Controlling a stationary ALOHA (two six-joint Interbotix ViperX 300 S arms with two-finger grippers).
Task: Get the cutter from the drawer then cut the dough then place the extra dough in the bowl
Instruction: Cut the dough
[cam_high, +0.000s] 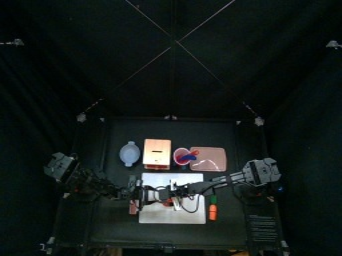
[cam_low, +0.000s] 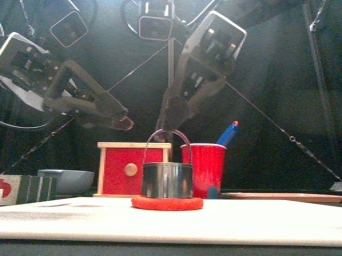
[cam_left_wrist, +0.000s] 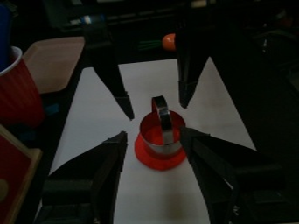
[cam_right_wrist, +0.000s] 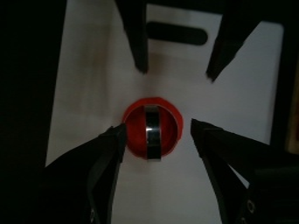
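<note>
A flat red dough (cam_low: 167, 203) disc lay near the middle of the white cutting board (cam_low: 267, 215) on the black bench (cam_high: 100, 175). The round metal cutter (cam_low: 167, 180) stood upright on the middle of the disc, its flat metal band handle arching over the top. The cutter's wall was smooth and shiny. The dough was matte and soft-edged, showing as a low rim all around the cutter's base.

The left claw (cam_left_wrist: 155, 134) came in from one side of the disc with its two dark, tapering jaws spread open. The cutter sat between the tips, with a gap showing on either side. The right claw (cam_right_wrist: 156, 127) faced it from the opposite side, its jaws likewise parted and holding nothing. Its tips reached about to the edges of the disc, with the cutter centred between them. The two claws pointed at each other across the cutter.

Behind the board stood the pale wooden box (cam_low: 134, 168), its square red drawer front marked by a round pale knob. Just beside it was the glossy red cup (cam_low: 205, 168), from which the blue toy knife (cam_low: 229, 132) leaned out. The blue-grey bowl (cam_low: 67, 180) sat low at the left, beside the box. Toward the back, the flat pink tray (cam_high: 214, 157) lay to the right of the box.
</note>
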